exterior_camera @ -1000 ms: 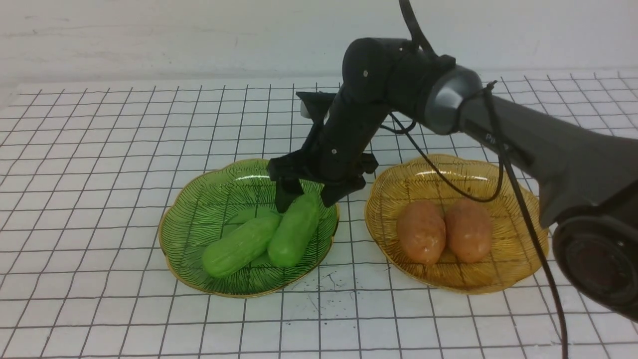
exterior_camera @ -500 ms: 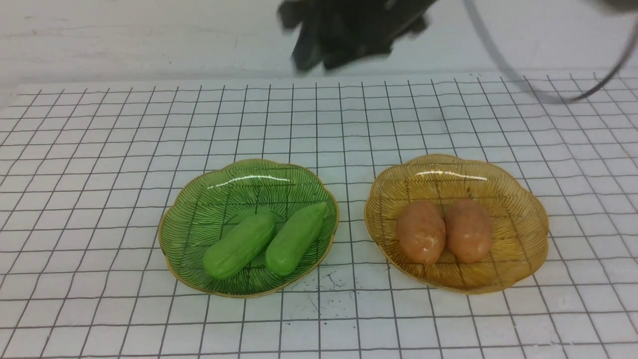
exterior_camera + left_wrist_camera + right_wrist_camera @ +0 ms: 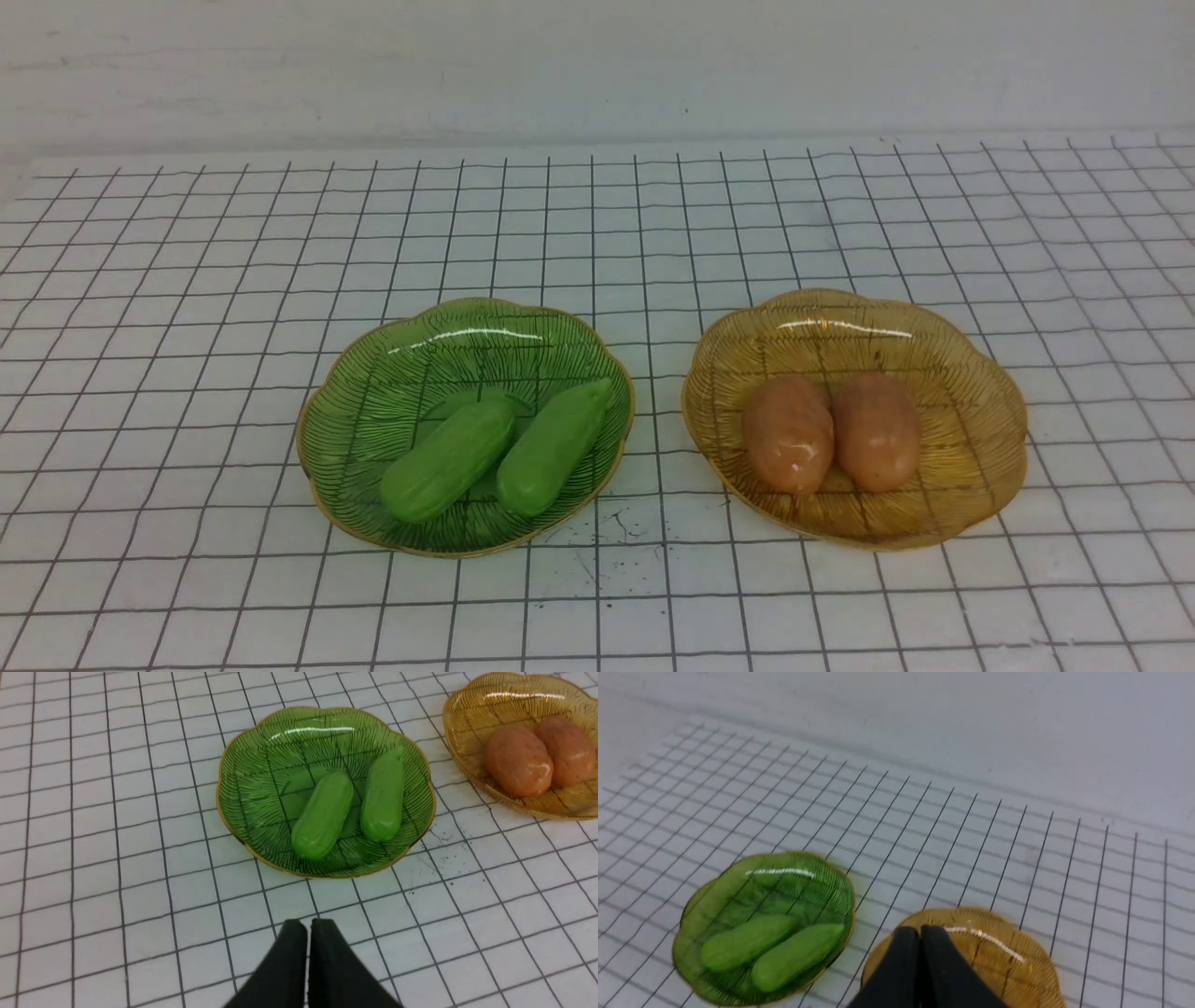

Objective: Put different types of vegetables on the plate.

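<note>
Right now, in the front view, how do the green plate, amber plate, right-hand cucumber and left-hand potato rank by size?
1. green plate and amber plate: they look about equal, so I won't rank one over the other.
2. right-hand cucumber: the longer vegetable.
3. left-hand potato: shorter and rounder.

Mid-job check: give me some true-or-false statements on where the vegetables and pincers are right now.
1. Both cucumbers lie in the green plate. True.
2. Both potatoes lie in the green plate too. False: they are in the amber plate.
3. The left pincer is open. False: it is shut and empty.
4. The right pincer is shut and empty. True.
5. The plates touch. False: bare table shows between them.
</note>
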Controlling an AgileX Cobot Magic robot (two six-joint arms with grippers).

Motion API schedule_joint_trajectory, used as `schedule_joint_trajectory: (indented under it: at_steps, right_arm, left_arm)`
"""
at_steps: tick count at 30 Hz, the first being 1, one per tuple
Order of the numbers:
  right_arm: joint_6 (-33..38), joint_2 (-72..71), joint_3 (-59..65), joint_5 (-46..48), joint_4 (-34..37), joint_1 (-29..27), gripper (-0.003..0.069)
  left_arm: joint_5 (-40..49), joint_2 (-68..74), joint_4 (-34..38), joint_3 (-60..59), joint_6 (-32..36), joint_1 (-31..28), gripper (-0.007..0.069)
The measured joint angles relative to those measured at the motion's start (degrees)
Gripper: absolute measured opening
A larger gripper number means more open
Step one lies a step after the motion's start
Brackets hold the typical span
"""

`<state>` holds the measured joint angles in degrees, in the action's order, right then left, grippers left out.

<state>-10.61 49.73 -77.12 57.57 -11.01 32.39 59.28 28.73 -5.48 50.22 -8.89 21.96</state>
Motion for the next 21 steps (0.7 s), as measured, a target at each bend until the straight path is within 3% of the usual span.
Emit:
schedule_joint_trajectory:
  at_steps: [4, 7, 9, 15, 21]
  right_arm:
    - [-4.5, -16.3, 21.5, -21.3, -5.1, 0.0, -0.0014]
    - [-9.9, -29.3, 37.8, -42.4, -8.4, 0.0, -0.0014]
    - [-10.7, -33.6, 43.1, -49.0, -9.8, 0.0, -0.0014]
    - [-11.4, -42.4, 53.4, -58.8, -13.4, 0.0, -0.0015]
    - [-11.5, -42.7, 53.8, -62.2, -13.5, 0.0, -0.0015]
  left_arm:
    - [-2.7, 0.0, 0.2, -1.4, 0.0, 0.0, -0.0008]
    - [-3.1, 0.0, 0.6, -1.7, 0.0, 0.0, -0.0008]
    - [-3.3, 0.0, 0.7, -1.8, 0.0, 0.0, -0.0008]
    - [-3.7, -1.1, 2.9, -2.1, 0.6, 0.0, -0.0008]
    - [-4.1, -7.7, 5.0, -3.4, 3.8, 0.0, -0.0008]
